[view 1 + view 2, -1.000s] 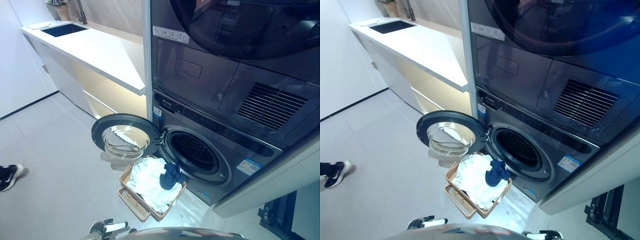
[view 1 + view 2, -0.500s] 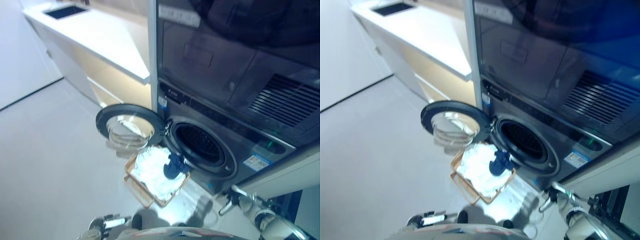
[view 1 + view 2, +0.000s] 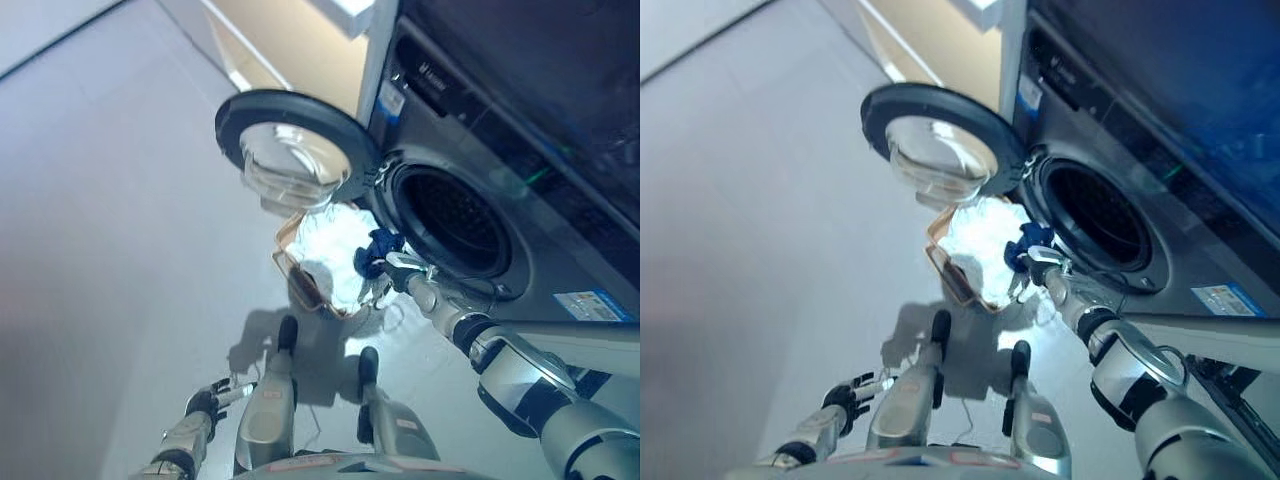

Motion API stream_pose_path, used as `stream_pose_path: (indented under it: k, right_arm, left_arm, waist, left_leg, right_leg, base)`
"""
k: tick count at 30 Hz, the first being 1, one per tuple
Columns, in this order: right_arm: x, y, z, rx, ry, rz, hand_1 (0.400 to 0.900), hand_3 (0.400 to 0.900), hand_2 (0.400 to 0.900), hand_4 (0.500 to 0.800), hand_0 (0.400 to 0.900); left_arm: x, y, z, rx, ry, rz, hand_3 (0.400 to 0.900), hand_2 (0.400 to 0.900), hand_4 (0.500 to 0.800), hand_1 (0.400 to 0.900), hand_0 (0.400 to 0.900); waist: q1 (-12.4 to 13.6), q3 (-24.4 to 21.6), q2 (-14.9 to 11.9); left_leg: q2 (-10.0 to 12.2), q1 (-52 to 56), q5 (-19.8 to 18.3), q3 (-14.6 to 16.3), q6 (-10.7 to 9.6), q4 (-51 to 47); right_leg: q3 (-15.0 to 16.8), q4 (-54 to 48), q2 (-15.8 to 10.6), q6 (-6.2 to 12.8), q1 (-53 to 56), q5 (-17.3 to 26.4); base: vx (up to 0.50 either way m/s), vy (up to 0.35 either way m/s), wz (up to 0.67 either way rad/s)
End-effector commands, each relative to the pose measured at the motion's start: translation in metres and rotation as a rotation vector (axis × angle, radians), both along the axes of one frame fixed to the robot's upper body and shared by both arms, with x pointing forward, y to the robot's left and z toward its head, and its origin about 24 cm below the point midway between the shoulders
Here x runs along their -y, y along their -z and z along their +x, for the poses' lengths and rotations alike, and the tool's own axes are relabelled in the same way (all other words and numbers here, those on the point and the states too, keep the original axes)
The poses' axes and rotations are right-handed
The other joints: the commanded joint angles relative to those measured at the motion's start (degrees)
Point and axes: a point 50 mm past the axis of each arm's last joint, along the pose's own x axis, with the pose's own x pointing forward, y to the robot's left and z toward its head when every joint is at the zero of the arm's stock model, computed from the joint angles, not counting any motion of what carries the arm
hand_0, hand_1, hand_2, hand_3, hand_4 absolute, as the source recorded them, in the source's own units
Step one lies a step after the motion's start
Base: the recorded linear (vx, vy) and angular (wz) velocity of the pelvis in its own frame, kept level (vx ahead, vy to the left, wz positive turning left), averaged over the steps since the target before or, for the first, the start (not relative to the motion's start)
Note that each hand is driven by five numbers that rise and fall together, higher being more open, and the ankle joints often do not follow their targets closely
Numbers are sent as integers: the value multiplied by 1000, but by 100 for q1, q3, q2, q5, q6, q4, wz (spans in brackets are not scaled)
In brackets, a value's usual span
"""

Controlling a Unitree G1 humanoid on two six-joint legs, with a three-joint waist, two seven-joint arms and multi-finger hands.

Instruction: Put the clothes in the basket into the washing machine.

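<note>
A woven basket (image 3: 300, 283) stands on the floor in front of the washing machine (image 3: 560, 250), under its open round door (image 3: 295, 150). White clothes (image 3: 332, 245) fill the basket, and a dark blue garment (image 3: 380, 246) lies at its right rim, next to the drum opening (image 3: 455, 220). My right hand (image 3: 400, 272) reaches out over the basket's right edge, with its fingers closed on the blue garment. My left hand (image 3: 212, 400) hangs low at the lower left, open and empty. The right hand also shows in the right eye view (image 3: 1042, 264).
A pale cabinet front (image 3: 290, 40) stands to the left of the machine. Grey floor (image 3: 110, 220) stretches out to the left of the basket.
The camera has tilted down toward the floor. My right arm has stretched forward, bringing the hand to the basket's right edge by the blue garment. The left hand stays low.
</note>
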Motion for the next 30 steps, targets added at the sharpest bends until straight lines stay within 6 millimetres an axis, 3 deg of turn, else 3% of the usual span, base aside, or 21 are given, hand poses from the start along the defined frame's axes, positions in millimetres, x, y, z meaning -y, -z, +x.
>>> stream_pose_path:
  k: [1, 6, 11, 21, 26, 30]
  right_arm:
    - [-2, -60, 39, 207, -39, -70, 900, 900, 900, 800, 900]
    - [14, -102, 59, 327, 38, -171, 900, 900, 900, 800, 900]
    - [15, -151, 75, 472, 52, -225, 900, 900, 900, 800, 900]
    - [30, -208, 83, 625, 89, -291, 900, 900, 900, 800, 900]
    - [60, -242, 79, 695, 178, -359, 900, 900, 900, 800, 900]
    - [86, -282, 70, 777, 247, -454, 900, 900, 900, 800, 900]
  left_arm:
    - [-13, -4, 2, 21, -60, 37, 900, 900, 800, 900, 900]
    - [-9, -8, 12, 68, -87, 23, 900, 900, 800, 900, 900]
    - [-3, -11, 20, 125, -112, 0, 900, 900, 800, 900, 900]
    - [9, -18, 32, 219, -149, -40, 900, 900, 800, 900, 900]
    - [13, -21, 36, 265, -182, -62, 900, 900, 800, 900, 900]
    - [14, -24, 39, 289, -205, -71, 900, 900, 800, 900, 900]
  waist:
    - [17, 343, 40]
    - [67, 519, 211]
    - [28, 519, 469]
    - [38, 519, 972]
    - [36, 519, 1263]
    - [113, 519, 1551]
  left_leg:
    - [-147, -111, -529, 202, 146, 646]
    - [-33, -741, -496, 183, 70, 984]
    - [46, -1555, -457, 169, 1, 1354]
    - [98, -3039, -444, -67, -147, 2191]
    - [32, -3884, -408, -228, -256, 2578]
    - [42, -4318, -361, -294, -302, 2771]
  right_leg:
    - [210, 756, 6, -95, -540, 219]
    - [165, 1140, -34, 30, -1175, 283]
    - [173, 1546, -54, 171, -1916, 342]
    - [414, 2450, -106, 423, -3187, 385]
    - [524, 2981, -200, 519, -3942, 347]
    - [616, 3300, -275, 623, -4432, 350]
  base:
    - [-46, 9, 7]
    - [-21, 5, 5]
    - [-13, 38, 7]
    - [0, 38, 4]
    - [-19, 55, 8]
    - [1, 53, 5]
